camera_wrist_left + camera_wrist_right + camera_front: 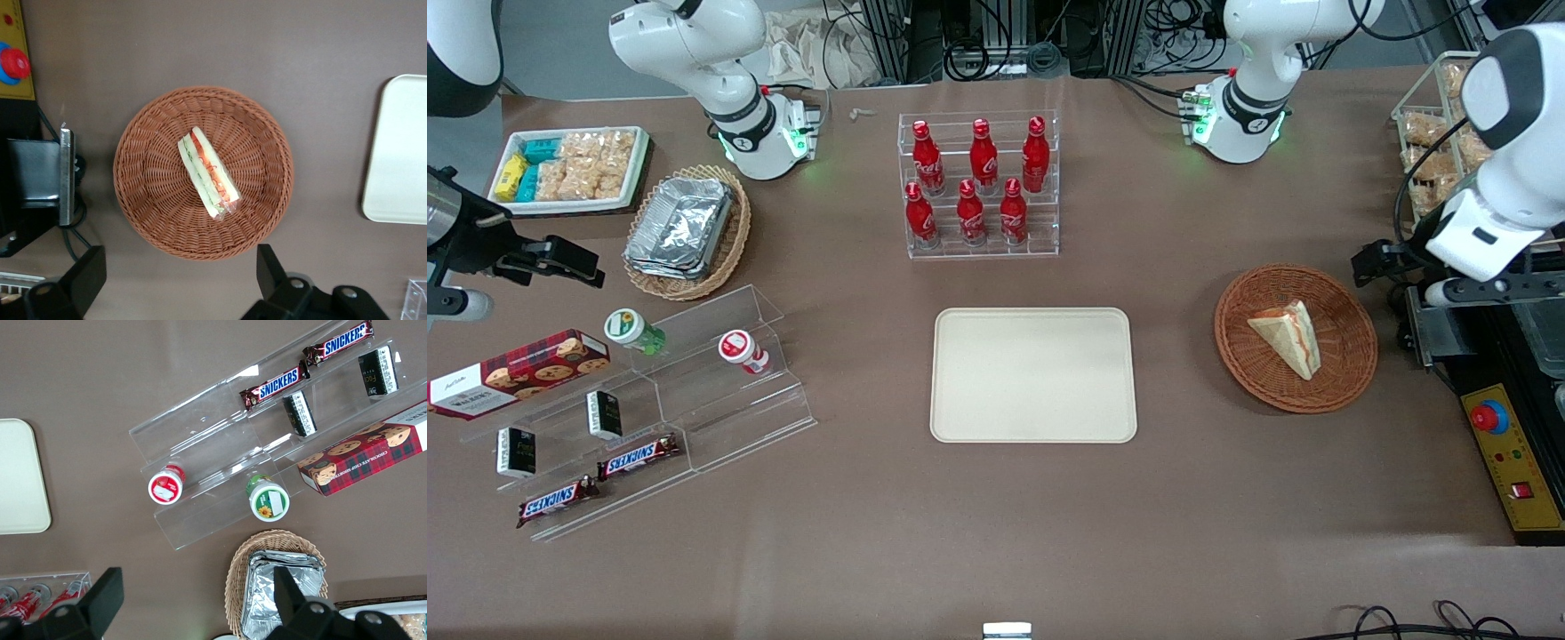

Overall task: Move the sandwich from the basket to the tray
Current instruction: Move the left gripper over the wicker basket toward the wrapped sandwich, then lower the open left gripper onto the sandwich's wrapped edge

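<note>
The sandwich point(1288, 338) is a pale wedge with red and green filling stripes, lying in the middle of the round reddish-brown wicker basket point(1232, 342). The cream tray point(1033, 373) lies flat at the table's middle, beside the basket and a short gap away toward the parked arm's end. My gripper point(1376, 262) hovers high above the table just outside the basket's rim, toward the working arm's end. In the left wrist view the gripper point(179, 273) is open and holds nothing, its fingers point(270, 267) spread wide beside the basket point(140, 200) with the sandwich point(208, 175) lying in it; the tray point(400, 160) also shows.
A clear rack of red bottles point(980, 187) stands farther from the camera than the tray. A yellow control box with a red button point(1507, 453) and a black bracket point(40, 173) sit close to the basket. A stepped acrylic shelf of snacks point(649, 400) stands toward the parked arm's end.
</note>
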{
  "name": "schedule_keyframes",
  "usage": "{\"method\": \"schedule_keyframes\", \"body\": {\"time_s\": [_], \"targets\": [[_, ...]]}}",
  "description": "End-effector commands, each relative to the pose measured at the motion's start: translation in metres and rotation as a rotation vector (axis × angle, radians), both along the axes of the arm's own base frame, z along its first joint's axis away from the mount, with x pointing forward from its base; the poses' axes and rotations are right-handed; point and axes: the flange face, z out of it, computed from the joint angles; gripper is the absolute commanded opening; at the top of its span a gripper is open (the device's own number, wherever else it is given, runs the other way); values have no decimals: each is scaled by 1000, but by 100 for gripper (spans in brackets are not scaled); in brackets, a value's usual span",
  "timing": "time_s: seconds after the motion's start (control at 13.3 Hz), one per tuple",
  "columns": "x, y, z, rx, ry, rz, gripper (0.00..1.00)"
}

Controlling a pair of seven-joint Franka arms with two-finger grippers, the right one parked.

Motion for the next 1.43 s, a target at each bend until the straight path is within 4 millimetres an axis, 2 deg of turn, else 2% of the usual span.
{"method": "schedule_keyframes", "body": {"time_s": [0.0,0.45,0.75,1.13,1.36], "targets": [[-15,0,-36,9,-37,123,100],[-9,-4,-117,10,30,237,100],[-16,-9,-164,14,50,310,100],[-14,-14,-187,14,61,341,100],[-16,-16,-208,8,40,373,100]]}}
